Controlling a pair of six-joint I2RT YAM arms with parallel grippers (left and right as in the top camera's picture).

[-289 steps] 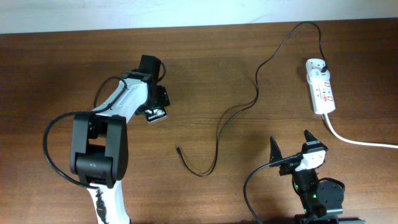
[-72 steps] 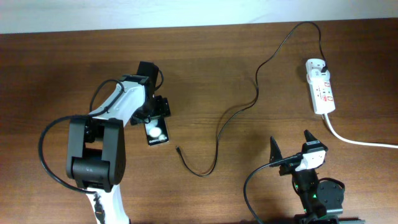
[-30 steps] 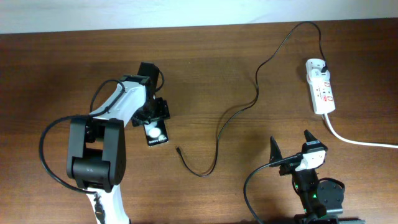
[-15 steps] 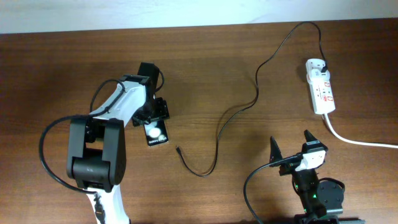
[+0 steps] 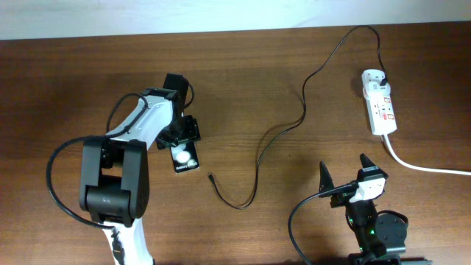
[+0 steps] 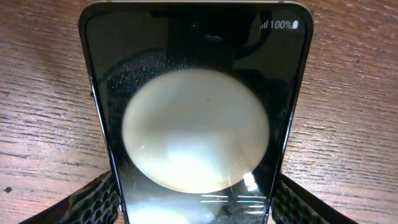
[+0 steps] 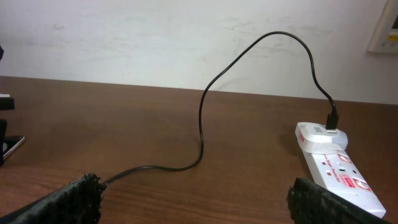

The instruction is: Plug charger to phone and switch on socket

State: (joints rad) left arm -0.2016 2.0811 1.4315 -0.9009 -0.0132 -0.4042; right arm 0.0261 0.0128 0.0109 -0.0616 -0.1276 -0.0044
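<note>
The phone lies flat on the wooden table, screen up, showing white round spots. My left gripper straddles its far end, and in the left wrist view both pads press against the edges of the phone. The charger cable snakes across the table. Its tiny connector lies loose to the right of the phone, and its plug sits in the white socket. My right gripper hovers open near the front edge, facing the socket and cable.
A thick white cord runs from the socket off the right edge. A white wall rises behind the table's far edge. The left arm's body takes up the front left.
Nothing has visibly moved in the last second. Several seconds ago the left gripper held the phone farther back; it has since brought it nearer the front.
</note>
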